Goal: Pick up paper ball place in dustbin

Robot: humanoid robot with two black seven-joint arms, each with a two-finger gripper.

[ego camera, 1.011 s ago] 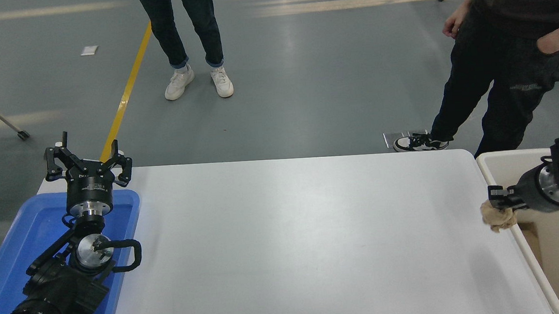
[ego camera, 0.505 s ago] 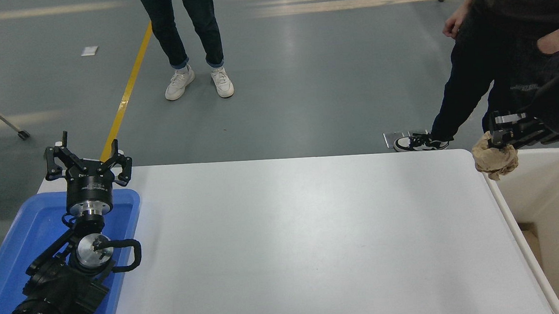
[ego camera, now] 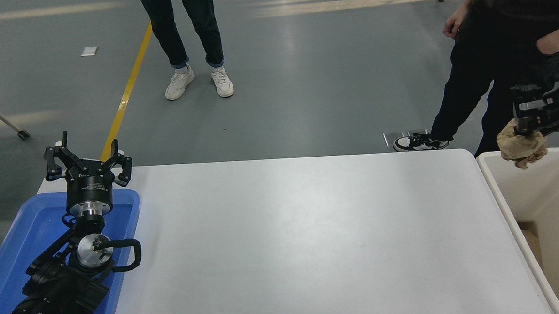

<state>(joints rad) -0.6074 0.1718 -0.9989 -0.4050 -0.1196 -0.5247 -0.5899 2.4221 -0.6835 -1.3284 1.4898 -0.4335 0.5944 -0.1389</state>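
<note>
The right gripper (ego camera: 525, 127) has its fingers pinched in on the top of the paper ball (ego camera: 522, 149) — the wad hangs under them, up in the air, right over the far rim of the dustbin (ego camera: 498, 197). It looks just inside that rim, though from here I can't say how high above it sits.

My guess is the ball is near weightless and squashy; it'll crush before it slips, and the wrinkles give the pads plenty to bite. The top lump is a fine place to hold it. The only worry is a loose fold catching on a finger when it lets go.

Room-wise, the bin mouth is wide and open below, and its left wall sits hard against the table (ego camera: 303, 233) edge. Letting go a bit nearer the bin's middle would be safer than at the rim. A person (ego camera: 500, 41) stands close behind the bin, so there's not much slack going further back.

The left gripper (ego camera: 87, 165) is parked over the blue tray (ego camera: 27, 240), fingers spread, holding nothing.
</note>
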